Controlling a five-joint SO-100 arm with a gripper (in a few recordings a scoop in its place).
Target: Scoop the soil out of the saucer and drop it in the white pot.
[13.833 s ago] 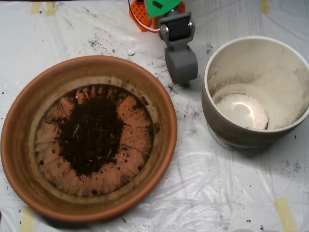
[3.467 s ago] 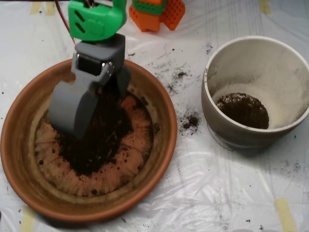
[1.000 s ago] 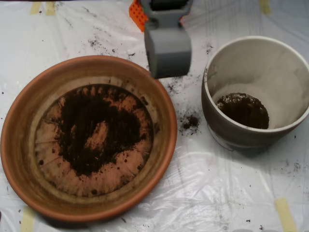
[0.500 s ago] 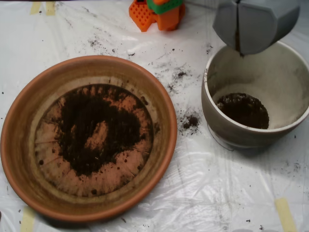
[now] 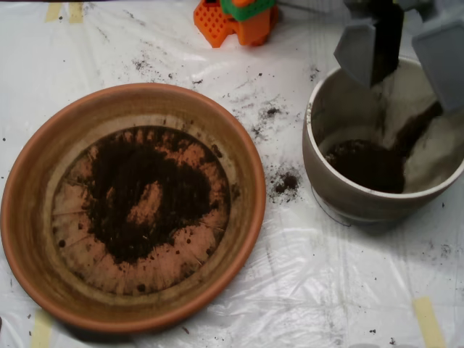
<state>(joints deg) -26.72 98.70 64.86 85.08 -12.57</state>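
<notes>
The terracotta saucer (image 5: 32,217) sits at the left with a thin patch of dark soil (image 5: 123,192) on its ridged base and a bare spot in the middle. At the right stands the white pot (image 5: 326,181), with a mound of soil (image 5: 366,165) at its bottom. My grey scoop (image 5: 406,51) hangs over the pot's far rim, open, its two halves spread apart. Soil (image 5: 415,129) is falling from it in a dark streak onto the pot's inner wall.
White plastic sheeting (image 5: 304,290) covers the table, with soil crumbs (image 5: 286,181) scattered between saucer and pot. The arm's orange and green base (image 5: 235,16) stands at the top centre. Tape strips (image 5: 428,319) hold the sheet at the edges.
Two seconds ago the scoop hung shut over the pot's rim; its halves have now swung apart and soil is dropping into the pot. Earlier it lifted that soil from the saucer.
</notes>
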